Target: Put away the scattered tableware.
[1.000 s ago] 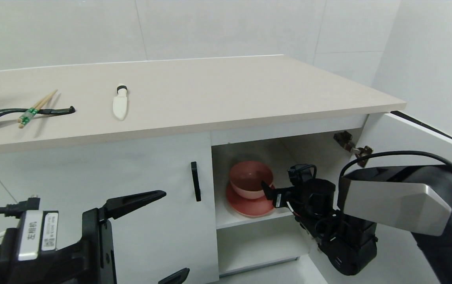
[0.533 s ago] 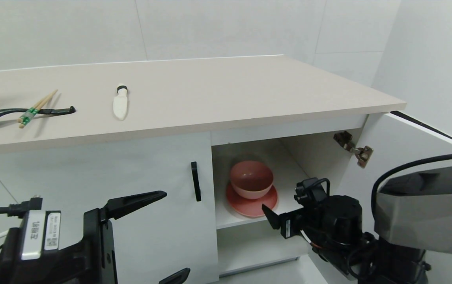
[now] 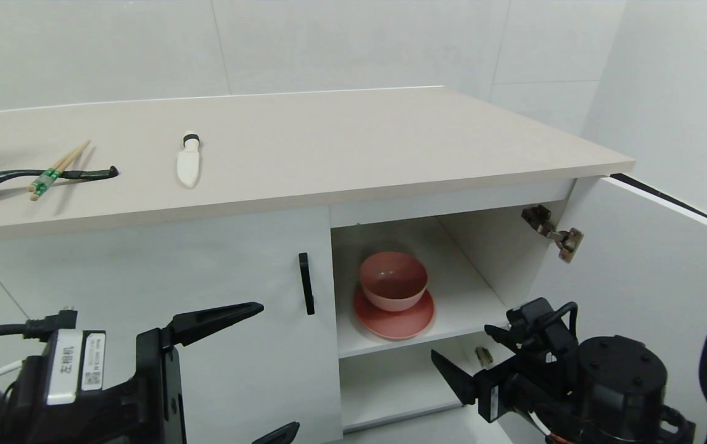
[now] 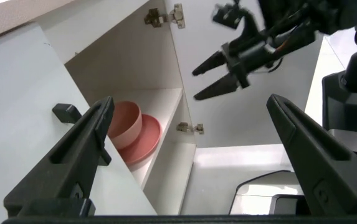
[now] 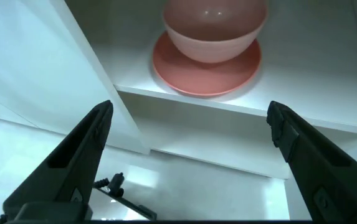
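Withdrawn from the shelved bowl [image 3: 392, 280], the right gripper [image 3: 467, 356] is held wide and empty; the chopsticks [image 3: 57, 163] are left nearer the equally splayed left gripper [image 3: 277, 364].

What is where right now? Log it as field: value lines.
Shelf: pink round bowl sits on pink round plate inside white cabinet, right door open.
Countertop: wooden chopsticks, white utensil with black band, black curved utensil.
Left gripper: open, empty, before closed left door.
Right gripper: open, empty, low before the open compartment.

Blk stand [image 3: 94, 174] on counter [image 3: 329, 142] (left end), tiled wall [image 3: 329, 43]
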{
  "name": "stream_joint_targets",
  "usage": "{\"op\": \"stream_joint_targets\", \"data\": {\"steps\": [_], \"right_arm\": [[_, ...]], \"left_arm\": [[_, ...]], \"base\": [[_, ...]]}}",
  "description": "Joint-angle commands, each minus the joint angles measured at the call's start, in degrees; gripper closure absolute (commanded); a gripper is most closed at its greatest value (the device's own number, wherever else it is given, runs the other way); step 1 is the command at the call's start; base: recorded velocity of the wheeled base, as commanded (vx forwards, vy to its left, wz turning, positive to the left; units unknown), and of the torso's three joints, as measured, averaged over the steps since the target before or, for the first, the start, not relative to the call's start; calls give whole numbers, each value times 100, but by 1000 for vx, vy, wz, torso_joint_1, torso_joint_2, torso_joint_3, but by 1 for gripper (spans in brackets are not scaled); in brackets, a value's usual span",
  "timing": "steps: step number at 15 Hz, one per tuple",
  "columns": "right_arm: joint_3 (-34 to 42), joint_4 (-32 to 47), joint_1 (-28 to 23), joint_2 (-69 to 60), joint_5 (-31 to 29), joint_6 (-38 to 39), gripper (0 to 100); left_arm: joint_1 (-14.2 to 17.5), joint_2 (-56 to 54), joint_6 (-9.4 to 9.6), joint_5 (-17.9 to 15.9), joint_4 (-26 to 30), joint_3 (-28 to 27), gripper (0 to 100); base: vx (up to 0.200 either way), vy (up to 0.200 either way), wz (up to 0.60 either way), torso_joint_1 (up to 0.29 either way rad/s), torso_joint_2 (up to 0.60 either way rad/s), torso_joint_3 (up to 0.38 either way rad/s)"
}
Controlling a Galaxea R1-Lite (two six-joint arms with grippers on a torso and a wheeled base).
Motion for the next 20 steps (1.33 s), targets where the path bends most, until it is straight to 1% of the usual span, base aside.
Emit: {"op": "stream_joint_targets", "data": {"steps": [1, 2, 3, 5, 6, 7, 10, 11, 12, 13, 14, 15, 16, 17, 18, 19, 20], "right_arm": [[283, -3, 74, -489, 1, -6, 0], [529, -3, 162, -709, -8, -6, 0], [529, -3, 241, -858, -79, 3, 0], [529, -3, 224, -1315, -333, 65, 0], [529, -3, 101, -1711, -386, 65, 0], [529, -3, 92, -2168, -395, 47, 0], [529, 58, 66, -3354, -395, -331, 0], [529, 410, 22, -3767, -386, -489, 0], [529, 761, -5, -4154, -377, -700, 0], [529, 1104, -14, -4488, -386, -937, 0], [529, 1350, -31, -4717, -386, -1096, 0], [529, 1350, -31, -4717, -386, -1096, 0], [529, 1878, -198, -5165, -386, -1342, 0], [529, 2159, -435, -5358, -395, -1342, 0], [529, 2581, -717, -5683, -404, -1289, 0], [529, 2950, -989, -6017, -404, -1315, 0], [529, 3170, -1183, -6246, -395, -1333, 0]], "left_arm": [[1, 44, -1, 0, -3, 0, 0], [1, 53, -1, 0, 15, 0, 0], [1, 53, -1, 0, 23, 0, 0], [-43, 71, -1, 0, 41, 0, 0], [-52, 44, 8, 0, 76, 0, 0], [-26, 18, 8, 0, 59, 0, 0], [1, -430, 8, 0, 59, 0, 0], [1, -685, 8, 26, 67, 0, 0], [-8, -914, 8, 123, 76, 0, 0], [-17, -1072, -1, 307, 129, 0, 0], [-8, -1186, -27, 501, 217, 0, 0], [-8, -1186, -27, 501, 217, 0, 0], [-26, -1406, -317, 1151, 498, 0, 0], [1, -1468, -423, 1582, 524, 0, 0], [1, -1608, -519, 2118, 542, 0, 0], [1, -1766, -598, 2496, 603, 0, 0], [1, -1881, -651, 2663, 683, 0, 0]], "base": [[0, 0, 0, 0, 0, 0], [0, 0, 0, 0, 0, 0], [0, 0, 0, 0, 0, 0], [0, 0, 0, 0, 0, 0], [0, 0, 0, 0, 0, 0], [0, 0, 0, 0, 0, 0], [0, 0, 0, 0, 0, 0], [0, 0, 0, 0, 0, 0], [0, 0, 0, 0, 0, 0], [0, 0, 0, 0, 0, 0], [0, 0, 0, 0, 0, 0], [0, 0, 0, 0, 0, 0], [0, 0, 0, 0, 0, 0], [0, 0, 0, 0, 0, 0], [0, 0, 0, 0, 0, 0], [0, 0, 0, 0, 0, 0], [0, 0, 0, 0, 0, 0]]}}
